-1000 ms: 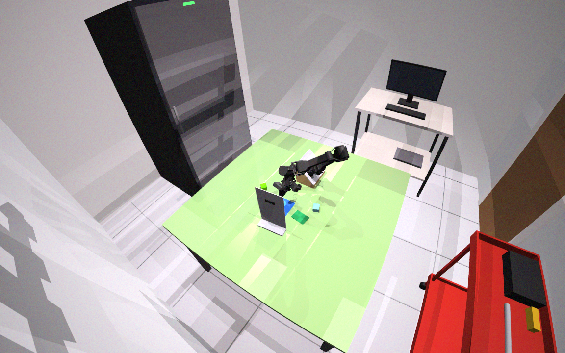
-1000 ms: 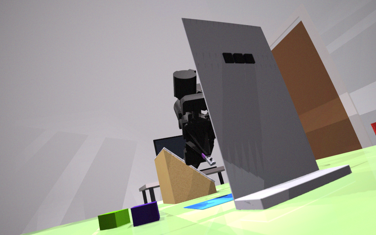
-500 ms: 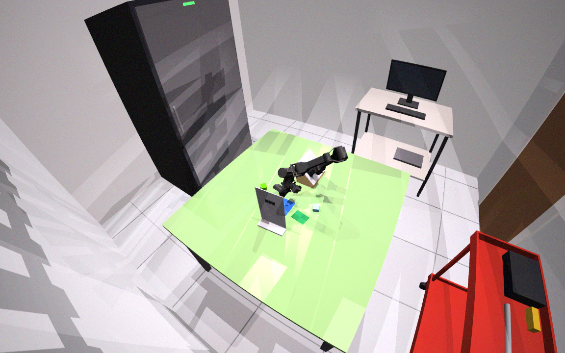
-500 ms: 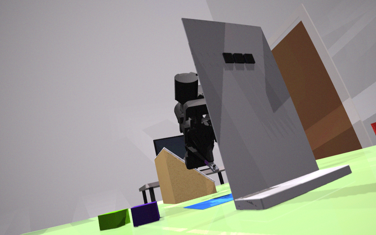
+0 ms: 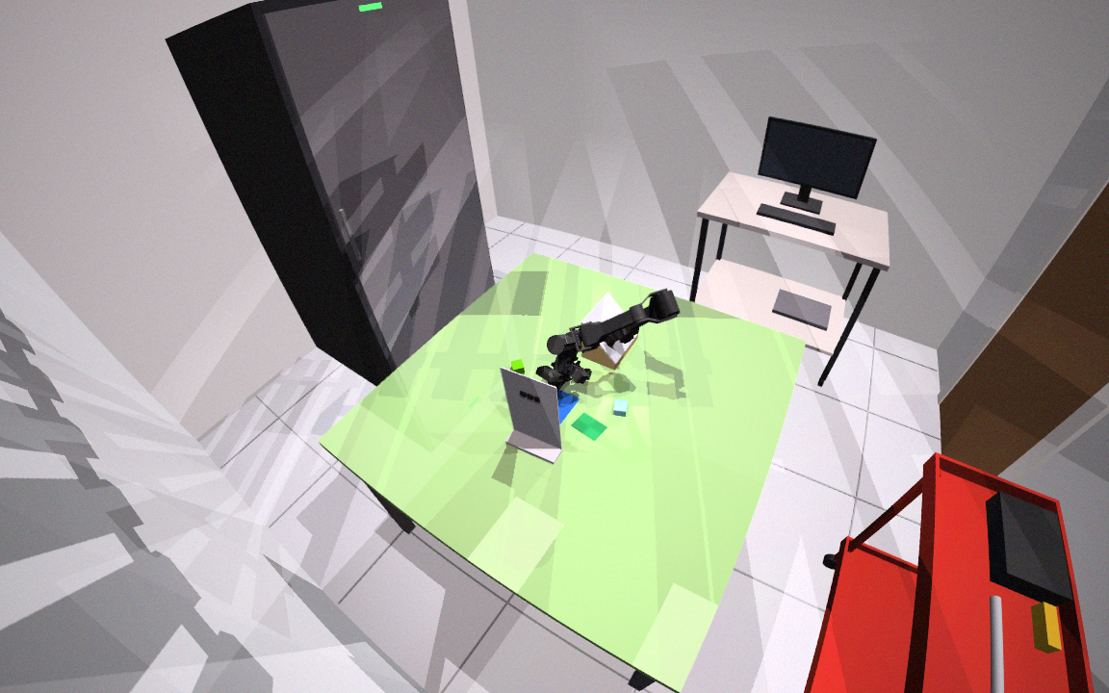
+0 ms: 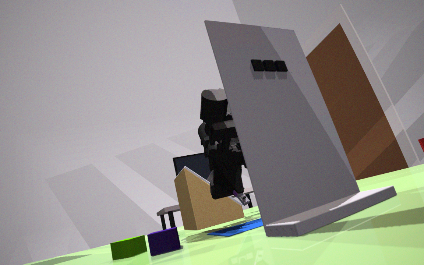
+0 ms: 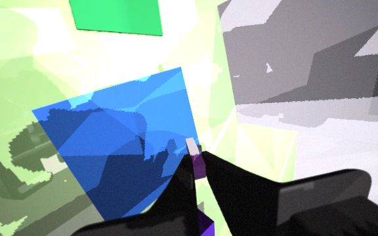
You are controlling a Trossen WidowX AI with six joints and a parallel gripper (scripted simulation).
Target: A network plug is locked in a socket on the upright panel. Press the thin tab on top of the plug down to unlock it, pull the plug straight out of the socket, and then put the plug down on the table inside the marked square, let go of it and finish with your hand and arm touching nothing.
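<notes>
My gripper (image 6: pixel 235 191) (image 7: pixel 195 158) is shut on the plug (image 6: pixel 242 198) (image 7: pixel 199 168), which has a purple rear and a pale front end. The plug is out of the panel, in the air above the table. In the wrist view it overlaps the right edge of the blue square (image 5: pixel 569 406) (image 6: pixel 240 228) (image 7: pixel 163 101); its exact height is hard to tell. The upright grey panel (image 5: pixel 532 422) (image 6: pixel 289 131) (image 7: pixel 291 49) stands beside the blue square. Its sockets are not in view. A green square (image 5: pixel 588 426) (image 7: pixel 120 16) lies farther along the table.
A purple block (image 6: pixel 164 241) (image 7: pixel 207 226) and a lime block (image 5: pixel 517 365) (image 6: pixel 127 247) stand near the panel. A light blue block (image 5: pixel 620 406) stands near the green square. A wedge-shaped box (image 5: pixel 606 308) (image 6: pixel 200 197) with a sloped top is by the arm.
</notes>
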